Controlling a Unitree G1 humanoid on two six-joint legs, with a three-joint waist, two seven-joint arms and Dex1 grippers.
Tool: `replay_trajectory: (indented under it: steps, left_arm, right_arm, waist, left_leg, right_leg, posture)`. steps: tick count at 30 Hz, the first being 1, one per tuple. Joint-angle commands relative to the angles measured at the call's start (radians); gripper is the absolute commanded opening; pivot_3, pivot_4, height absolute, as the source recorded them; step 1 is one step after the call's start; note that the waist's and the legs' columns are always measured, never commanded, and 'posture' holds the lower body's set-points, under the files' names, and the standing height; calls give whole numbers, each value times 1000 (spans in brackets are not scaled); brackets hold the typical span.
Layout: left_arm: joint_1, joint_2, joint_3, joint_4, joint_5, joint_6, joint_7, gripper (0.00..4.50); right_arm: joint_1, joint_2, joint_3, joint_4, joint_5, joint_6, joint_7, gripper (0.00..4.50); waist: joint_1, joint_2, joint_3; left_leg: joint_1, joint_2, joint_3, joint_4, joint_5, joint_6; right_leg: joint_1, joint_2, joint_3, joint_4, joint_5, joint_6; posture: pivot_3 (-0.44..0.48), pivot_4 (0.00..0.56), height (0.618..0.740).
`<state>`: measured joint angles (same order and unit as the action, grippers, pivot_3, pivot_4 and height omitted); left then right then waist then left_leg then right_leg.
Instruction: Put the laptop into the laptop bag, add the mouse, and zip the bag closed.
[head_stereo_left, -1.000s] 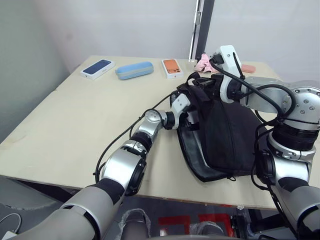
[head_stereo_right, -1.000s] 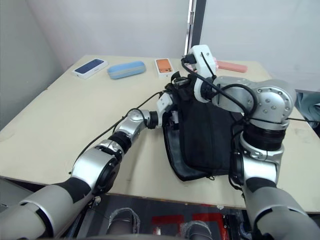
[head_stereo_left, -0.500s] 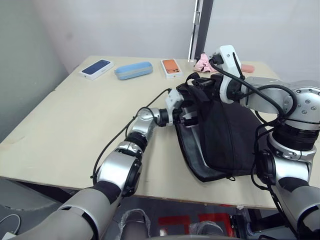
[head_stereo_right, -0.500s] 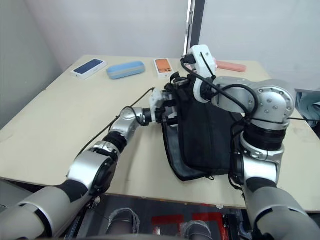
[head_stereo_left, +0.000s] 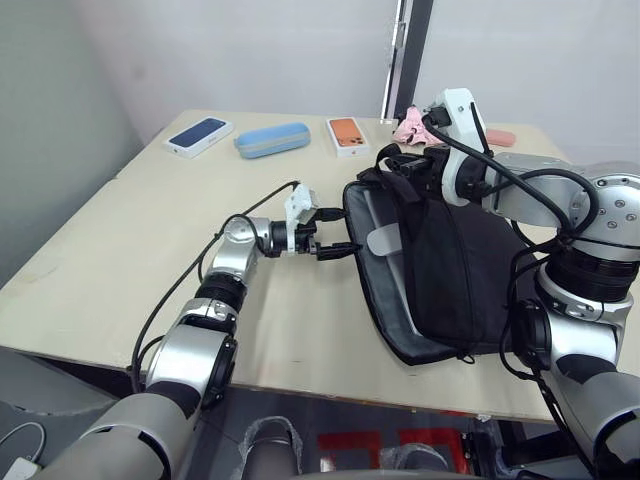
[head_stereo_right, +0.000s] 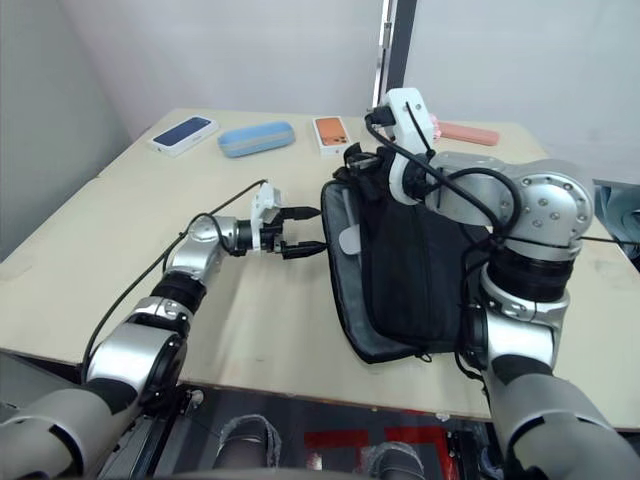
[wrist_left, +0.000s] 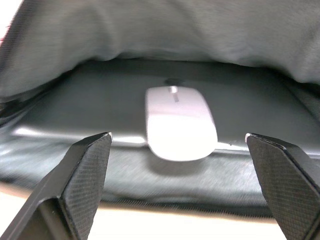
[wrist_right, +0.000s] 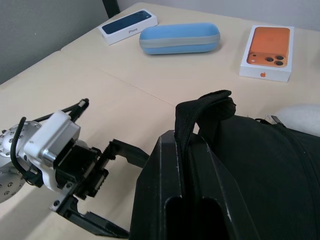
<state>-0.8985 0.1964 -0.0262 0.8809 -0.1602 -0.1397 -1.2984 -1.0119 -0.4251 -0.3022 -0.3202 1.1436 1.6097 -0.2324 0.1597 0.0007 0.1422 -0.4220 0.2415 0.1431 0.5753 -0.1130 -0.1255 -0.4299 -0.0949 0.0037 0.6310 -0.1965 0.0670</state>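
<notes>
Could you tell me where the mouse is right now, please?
The mouse lies on the laptop inside the open laptop bag, just beyond the open left gripper.

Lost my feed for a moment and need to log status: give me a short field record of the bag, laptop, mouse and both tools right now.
bag: on the table, mouth open toward the left tool
laptop: inside the bag, lying flat
mouse: inside the bag, resting on the laptop
left tool: open, holding nothing, just outside the bag mouth
right tool: shut on the bag strap, holding the top flap up
zipper: not yet closed
</notes>
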Motion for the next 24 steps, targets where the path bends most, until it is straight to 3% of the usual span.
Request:
replay_trajectory:
  steps: [1,21,24]
  left_arm:
    - [-7,-30,-22,1,5,-21,11,4487]
    - [-107,-136,-19,257,63,-88,148,4487]
    - [-113,-137,-13,272,64,-92,162,3726]
  right_arm:
    - [-30,-4,-28,-24,13,5,0,0]
    - [-18,8,-35,-53,43,5,-38,0]
    - [-20,9,-37,-51,50,5,-46,0]
  waist:
    - [-5,0,0]
    - [-7,0,0]
    - [-7,0,0]
  left_leg:
    - [0,0,0,0,0,0]
    - [0,0,0,0,0,0]
    - [0,0,0,0,0,0]
  right_leg:
    - [0,0,0,0,0,0]
    - [0,0,0,0,2,4]
    - [0,0,0,0,2,4]
  posture:
    - [0,150,740]
    - [0,150,740]
    - [0,150,740]
